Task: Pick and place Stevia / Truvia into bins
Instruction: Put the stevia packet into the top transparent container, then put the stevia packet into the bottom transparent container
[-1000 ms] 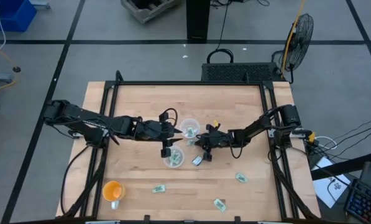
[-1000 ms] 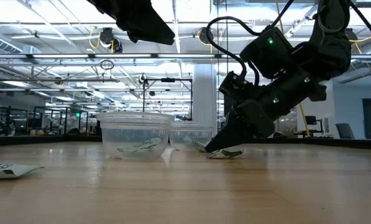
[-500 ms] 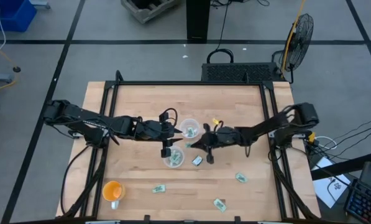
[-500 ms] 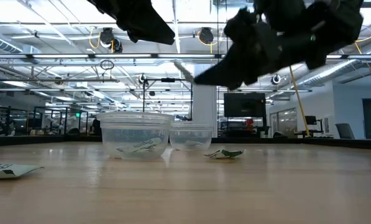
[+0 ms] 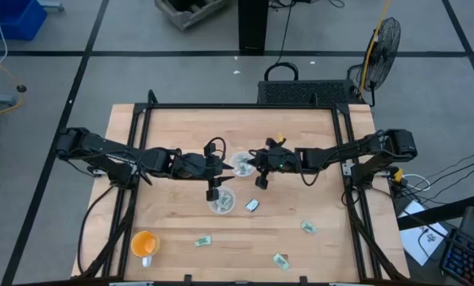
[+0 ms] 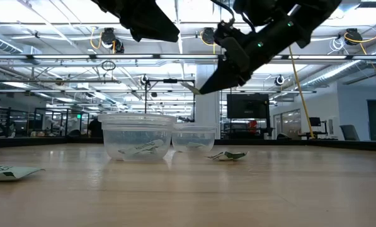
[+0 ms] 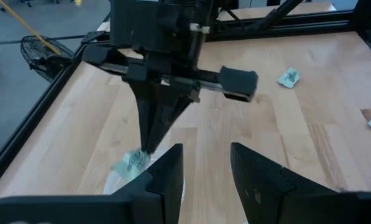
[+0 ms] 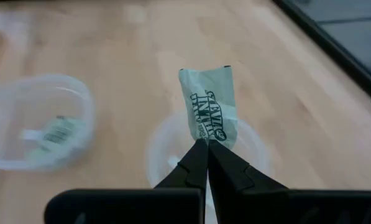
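**Green packet held above the far cup**

Green-and-white packets: you have four loose on the table (image 5: 173,131), nearest one (image 5: 280,260). Two clear cups, near cup (image 5: 221,203) and far cup (image 5: 241,164). Left gripper (image 5: 213,191) hangs, fingers apart, over the near cup. Right gripper (image 8: 205,147) pinches one Stevia packet (image 8: 209,109) above the far cup.

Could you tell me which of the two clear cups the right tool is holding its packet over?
The far cup, the one farther from the orange cup. The right tool, shut on the packet, hangs above it; the near cup sits under the left tool.
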You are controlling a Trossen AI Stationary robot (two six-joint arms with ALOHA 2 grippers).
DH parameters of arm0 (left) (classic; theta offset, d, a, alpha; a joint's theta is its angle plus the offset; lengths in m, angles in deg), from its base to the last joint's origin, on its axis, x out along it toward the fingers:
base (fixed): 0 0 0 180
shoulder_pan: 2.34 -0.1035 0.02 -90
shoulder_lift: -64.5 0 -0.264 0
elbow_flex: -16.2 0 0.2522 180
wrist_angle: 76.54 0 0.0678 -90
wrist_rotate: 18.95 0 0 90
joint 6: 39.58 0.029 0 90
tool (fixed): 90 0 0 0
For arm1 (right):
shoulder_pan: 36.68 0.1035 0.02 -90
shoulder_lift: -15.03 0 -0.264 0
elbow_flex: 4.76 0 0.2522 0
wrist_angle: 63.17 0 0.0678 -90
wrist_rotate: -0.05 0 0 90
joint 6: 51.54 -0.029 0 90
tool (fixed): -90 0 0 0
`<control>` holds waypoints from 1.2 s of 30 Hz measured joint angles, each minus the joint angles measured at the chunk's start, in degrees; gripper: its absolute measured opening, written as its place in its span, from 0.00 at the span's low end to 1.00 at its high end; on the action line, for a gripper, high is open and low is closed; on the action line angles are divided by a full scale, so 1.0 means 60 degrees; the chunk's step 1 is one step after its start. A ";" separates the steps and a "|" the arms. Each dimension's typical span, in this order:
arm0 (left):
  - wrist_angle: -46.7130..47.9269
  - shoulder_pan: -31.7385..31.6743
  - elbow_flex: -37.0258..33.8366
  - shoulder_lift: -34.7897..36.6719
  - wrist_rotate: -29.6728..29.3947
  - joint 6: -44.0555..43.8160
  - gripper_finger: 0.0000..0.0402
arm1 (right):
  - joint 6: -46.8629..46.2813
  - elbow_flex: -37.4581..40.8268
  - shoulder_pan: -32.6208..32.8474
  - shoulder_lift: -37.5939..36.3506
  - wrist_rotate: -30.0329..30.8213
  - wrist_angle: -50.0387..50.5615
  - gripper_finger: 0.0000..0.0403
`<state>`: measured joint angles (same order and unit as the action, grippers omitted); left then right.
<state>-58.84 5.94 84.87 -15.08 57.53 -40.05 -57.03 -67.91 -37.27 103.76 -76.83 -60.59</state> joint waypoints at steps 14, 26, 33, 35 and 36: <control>-0.0199 0.0000 0.0000 0.0000 -0.0004 0.0003 0.35 | 0.0567 -0.1184 -0.0472 0.1786 -0.0227 0.1057 0.02; -0.0201 0.0004 0.0000 0.0000 0.0004 0.0000 0.35 | 0.0037 -0.1204 -0.0840 0.1843 -0.0968 0.0877 0.22; -0.0208 0.0018 0.0000 0.0000 0.0028 -0.0653 0.35 | 0.0094 -0.1204 -0.0773 0.1679 -0.1131 0.0109 0.25; -0.0218 0.0018 0.0000 0.0000 0.0024 -0.0988 0.35 | 0.0044 -0.1204 -0.0690 0.1438 -0.1661 -0.0015 0.24; -0.0232 0.0016 0.0000 0.0000 0.0018 -0.1023 0.35 | 0.0025 -0.1204 -0.0620 0.1275 -0.2010 0.0051 0.24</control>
<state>-60.23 6.03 84.87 -15.08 57.64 -46.19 -56.89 -75.14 -40.99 111.41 -88.89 -60.28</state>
